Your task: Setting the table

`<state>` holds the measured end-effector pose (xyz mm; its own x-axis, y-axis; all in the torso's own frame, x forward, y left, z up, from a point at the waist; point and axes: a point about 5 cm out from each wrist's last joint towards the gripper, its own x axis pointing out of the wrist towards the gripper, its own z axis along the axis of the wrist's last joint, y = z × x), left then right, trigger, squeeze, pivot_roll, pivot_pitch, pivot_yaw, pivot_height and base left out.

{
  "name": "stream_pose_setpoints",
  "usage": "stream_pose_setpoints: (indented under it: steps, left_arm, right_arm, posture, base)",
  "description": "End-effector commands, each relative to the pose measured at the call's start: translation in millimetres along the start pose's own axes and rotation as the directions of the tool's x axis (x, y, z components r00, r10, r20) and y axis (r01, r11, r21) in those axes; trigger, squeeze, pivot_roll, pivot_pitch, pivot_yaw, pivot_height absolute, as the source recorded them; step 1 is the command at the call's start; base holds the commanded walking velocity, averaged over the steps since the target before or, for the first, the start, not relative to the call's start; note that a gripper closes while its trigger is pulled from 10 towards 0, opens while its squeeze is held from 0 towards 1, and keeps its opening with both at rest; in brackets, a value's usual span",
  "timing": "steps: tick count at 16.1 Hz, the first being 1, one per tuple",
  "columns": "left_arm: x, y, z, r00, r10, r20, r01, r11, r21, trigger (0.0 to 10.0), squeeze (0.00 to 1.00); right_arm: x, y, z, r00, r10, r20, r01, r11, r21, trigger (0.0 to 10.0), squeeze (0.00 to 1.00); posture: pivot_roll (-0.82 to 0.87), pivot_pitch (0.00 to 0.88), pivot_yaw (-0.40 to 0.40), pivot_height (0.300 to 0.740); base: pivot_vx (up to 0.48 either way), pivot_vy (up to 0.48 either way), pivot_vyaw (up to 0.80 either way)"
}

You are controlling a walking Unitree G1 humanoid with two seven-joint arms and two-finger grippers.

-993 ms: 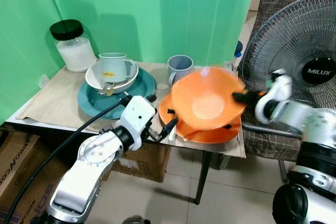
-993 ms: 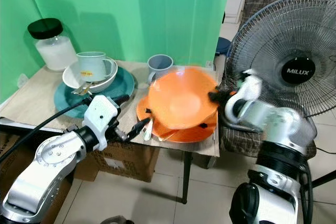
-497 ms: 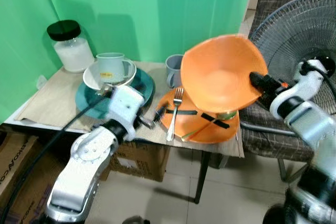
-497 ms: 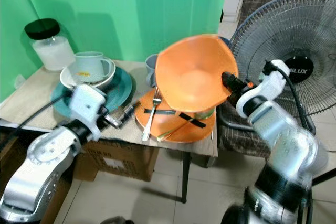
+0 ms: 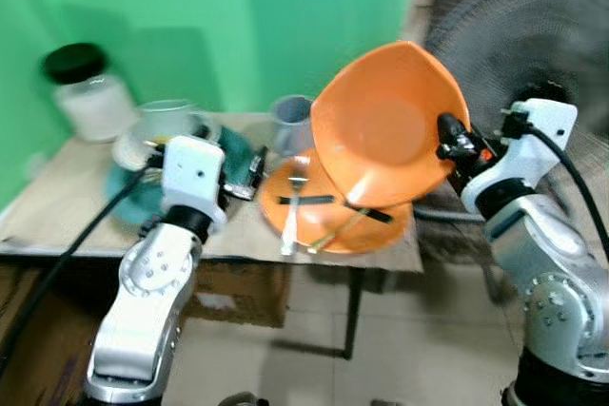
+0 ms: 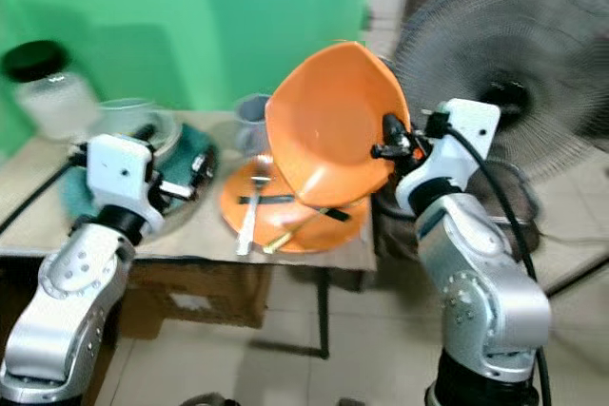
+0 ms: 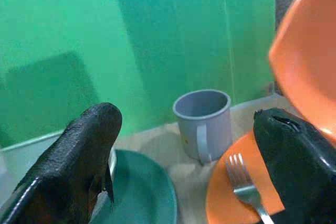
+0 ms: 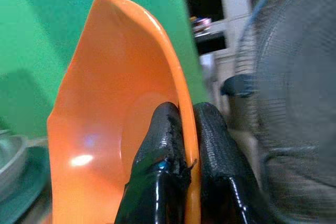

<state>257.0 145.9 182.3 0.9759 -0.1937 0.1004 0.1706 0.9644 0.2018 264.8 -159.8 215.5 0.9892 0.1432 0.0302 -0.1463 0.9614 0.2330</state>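
The right claw (image 8: 185,145) pinches the rim of an orange bowl (image 5: 385,130), holding it tilted on edge in the air. Below the claw, an orange plate (image 5: 328,235) rests on the table (image 5: 57,211) with a fork (image 5: 291,221) across it. The left claw (image 7: 184,171) stands wide, holding nothing; a grey mug (image 7: 203,123) sits just ahead of it, a teal plate (image 7: 144,192) beneath.

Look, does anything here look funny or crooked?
Yes. The orange bowl is tipped almost on its side in the air, pinched at its rim by the right gripper. On the orange plate below, a fork lies loose.
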Motion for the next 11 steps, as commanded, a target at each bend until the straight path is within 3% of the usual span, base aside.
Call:
stream_pose_setpoints:
  steps: [1, 3, 6, 9, 11]
  left_arm:
    - [-2.3, 5.3, -2.0, 0.999, 0.032, -0.021, -0.032, 0.999, 0.020, 10.0, 0.00]
    - [-7.8, 5.1, -2.6, 0.998, 0.046, -0.033, -0.045, 0.999, 0.026, 10.0, 0.00]
    - [0.0, 7.3, 4.2, 0.998, 0.058, -0.005, -0.058, 0.998, 0.025, 10.0, 0.00]
    - [-3.1, 13.1, -1.2, 0.995, 0.101, -0.022, -0.100, 0.994, 0.036, 10.0, 0.00]
    - [2.0, 13.4, 0.2, 0.994, 0.109, -0.014, -0.109, 0.994, 0.004, 10.0, 0.00]
  right_arm:
    - [-1.5, 7.6, 7.7, 0.998, 0.027, 0.064, -0.026, 1.000, -0.010, 10.0, 0.00]
    - [-1.2, 10.0, 1.9, 0.997, 0.003, 0.080, -0.002, 1.000, -0.013, 10.0, 0.00]
    - [4.1, 9.7, 7.9, 0.982, -0.095, 0.164, 0.100, 0.995, -0.026, 10.0, 0.00]
    - [6.9, 17.5, 10.1, 0.981, -0.041, 0.192, 0.050, 0.998, -0.042, 10.0, 0.00]
    - [7.7, 16.8, 14.4, 0.967, -0.072, 0.244, 0.088, 0.995, -0.054, 10.0, 0.00]
  posture:
    - [0.00, 0.000, 0.027, 0.740]
    - [-0.01, 0.000, 0.032, 0.740]
    - [0.01, 0.000, 0.018, 0.740]
    - [-0.01, 0.000, 0.028, 0.740]
    - [-0.04, 0.000, 0.031, 0.740]
  base:
    - [0.000, 0.000, -0.74]
    - [0.000, 0.000, -0.74]
    - [0.000, 0.000, -0.76]
    - [0.000, 0.000, -0.79]
    - [0.000, 0.000, -0.80]
